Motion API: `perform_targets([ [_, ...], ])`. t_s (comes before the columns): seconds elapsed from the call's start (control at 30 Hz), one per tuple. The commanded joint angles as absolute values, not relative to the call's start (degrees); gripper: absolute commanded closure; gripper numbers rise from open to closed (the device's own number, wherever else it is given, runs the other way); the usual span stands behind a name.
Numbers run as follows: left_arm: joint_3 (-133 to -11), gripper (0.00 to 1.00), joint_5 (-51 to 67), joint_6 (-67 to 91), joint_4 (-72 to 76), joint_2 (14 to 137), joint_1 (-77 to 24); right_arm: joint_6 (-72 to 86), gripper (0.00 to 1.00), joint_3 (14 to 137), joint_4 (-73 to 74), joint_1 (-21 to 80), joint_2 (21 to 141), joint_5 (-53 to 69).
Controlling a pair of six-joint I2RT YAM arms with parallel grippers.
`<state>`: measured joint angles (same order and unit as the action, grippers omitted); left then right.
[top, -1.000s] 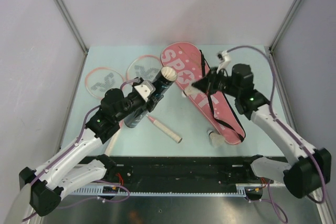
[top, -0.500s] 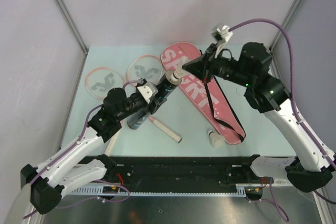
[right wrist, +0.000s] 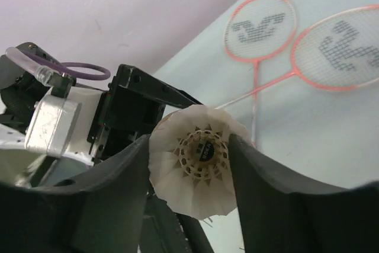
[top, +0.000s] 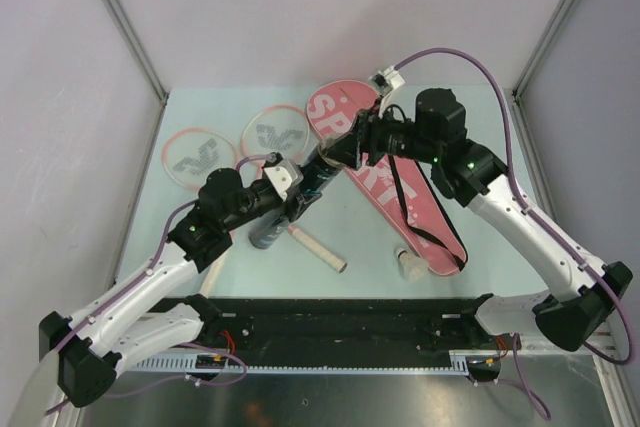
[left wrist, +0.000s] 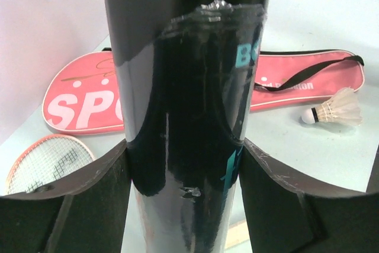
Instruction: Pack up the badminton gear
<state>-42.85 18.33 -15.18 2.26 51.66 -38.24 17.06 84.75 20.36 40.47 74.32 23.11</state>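
My left gripper (top: 290,192) (left wrist: 186,164) is shut on the black tube (top: 265,230) (left wrist: 183,87), holding it tilted above the table. My right gripper (top: 335,152) (right wrist: 189,146) is at the tube's upper end. Its fingers are spread on either side of a white shuttlecock (right wrist: 198,161), whose round skirt is not squeezed and which sits at the tube's mouth. Another shuttlecock (top: 408,265) (left wrist: 334,109) lies by the near end of the pink SPORT bag (top: 345,117) (left wrist: 77,96). Two pink rackets (top: 198,157) (top: 275,132) (right wrist: 260,28) lie at the back left.
A white racket handle (top: 315,247) runs diagonally across the table under the tube. The bag's black strap (top: 410,217) loops over its lower half. Metal frame posts stand at the table's back corners, with grey walls on both sides.
My right arm carried the shuttlecock from over the bag leftward to the tube's mouth, and its fingers have spread apart. My left gripper has kept its hold on the tube.
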Motion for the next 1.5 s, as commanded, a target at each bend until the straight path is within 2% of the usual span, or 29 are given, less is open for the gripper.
perform_targets([
  [0.0,-44.65,1.00,20.22,-16.79,6.77,50.19,-38.85,34.26,0.34,79.63,5.11,34.55,74.97,40.94],
  [0.07,-44.74,1.00,20.30,-16.61,6.94,50.36,-38.85,34.19,0.26,79.72,5.53,34.72,75.67,42.45],
  [0.27,-44.82,1.00,20.57,-15.47,7.47,50.80,-38.85,31.20,0.26,79.72,9.76,38.84,77.96,38.59],
  [0.53,-45.35,0.99,19.69,-13.80,8.17,51.77,-38.85,27.61,0.23,82.95,13.61,38.32,81.91,41.85],
  [0.73,-46.14,1.00,15.30,-12.04,9.49,53.17,-38.85,26.90,0.18,85.42,9.40,31.39,75.24,40.00],
  [0.93,-45.97,1.00,12.66,-13.80,9.23,53.09,-38.85,23.12,0.19,95.09,19.94,26.72,76.55,38.86],
  [1.0,-45.97,0.99,12.39,-13.89,9.05,52.91,-38.85,22.41,0.29,96.15,21.70,27.07,76.81,38.24],
  [1.03,-45.88,1.00,12.39,-13.97,9.05,52.82,-38.85,21.98,0.40,96.24,21.97,27.16,77.16,37.62],
  [1.07,-45.88,1.00,12.48,-13.89,9.05,52.65,-38.85,21.71,0.82,96.41,22.41,27.33,77.60,37.10],
  [1.1,-45.79,1.00,12.48,-13.89,8.97,52.56,-38.85,21.45,0.97,96.85,24.15,27.77,78.04,36.39],
  [1.13,-45.97,1.00,12.57,-13.89,8.96,52.65,-38.85,19.97,1.00,97.46,25.65,29.43,78.74,34.73],
  [1.3,-46.05,1.00,13.36,-13.54,8.96,52.74,-38.85,13.28,1.00,105.28,39.95,37.25,87.79,26.30],
  [1.47,-46.49,1.00,14.06,-13.19,9.05,52.82,-38.85,13.53,1.00,107.75,42.10,42.27,93.51,21.01],
])
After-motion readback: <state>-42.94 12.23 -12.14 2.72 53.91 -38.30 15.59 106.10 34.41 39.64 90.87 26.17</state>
